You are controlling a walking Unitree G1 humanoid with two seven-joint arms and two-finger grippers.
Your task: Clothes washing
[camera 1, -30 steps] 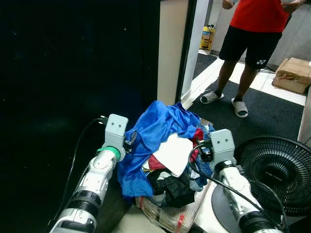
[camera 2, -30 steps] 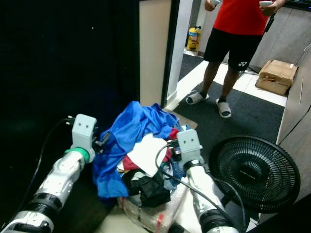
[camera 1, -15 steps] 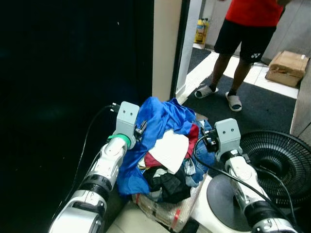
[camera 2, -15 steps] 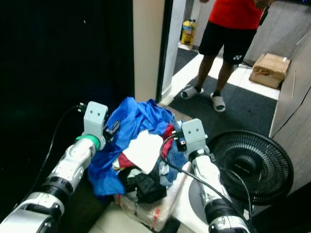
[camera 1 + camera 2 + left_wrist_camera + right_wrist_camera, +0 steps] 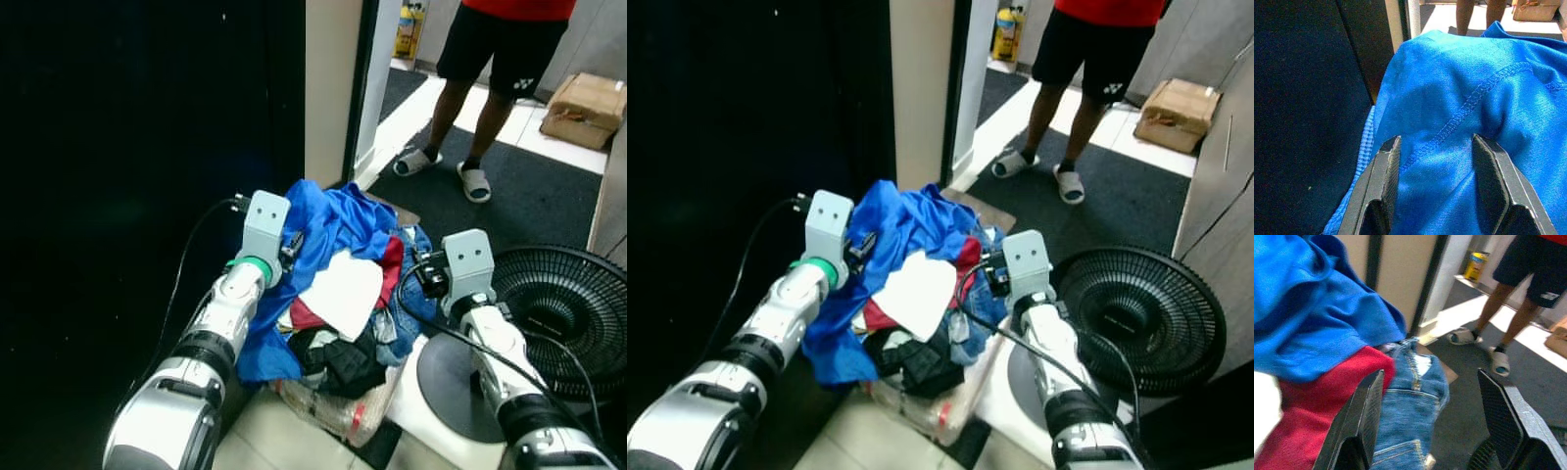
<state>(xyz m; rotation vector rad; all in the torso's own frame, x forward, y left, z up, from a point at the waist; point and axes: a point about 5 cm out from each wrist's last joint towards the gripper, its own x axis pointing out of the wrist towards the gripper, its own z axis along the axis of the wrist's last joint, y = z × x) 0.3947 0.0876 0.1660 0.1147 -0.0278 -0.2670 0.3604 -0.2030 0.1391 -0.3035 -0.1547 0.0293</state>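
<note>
Seemingly the robot has a heaped load of laundry between its two arms, one at each flank, not lifted but resting on something that keeps the pile clear of the floor. From the left eye, the clothes pile (image 5: 338,304) shows a blue garment (image 5: 323,235) draped over the top, a white cloth (image 5: 343,292) in the middle and dark items below; a clear plastic-looking container (image 5: 328,411) seems to lie under it, though it is too blurred to be sure. The left gripper (image 5: 290,247) lies against the pile's left side, the right gripper (image 5: 423,279) against its right. A black fan (image 5: 563,318) stands just beside the right arm, and a person (image 5: 490,49) in sandals waits well apart in the doorway.

The right eye gives the same layout — the pale door frame (image 5: 921,88) rises behind the pile.

At the left wrist, both fingers (image 5: 1378,196) are spread wide apart with blue fabric bulging between them, pressing rather than pinching.

At the right wrist, the fingers (image 5: 1364,423) likewise stand apart (nothing is clamped), framing denim jeans (image 5: 1410,406) and a red garment (image 5: 1322,411).
</note>
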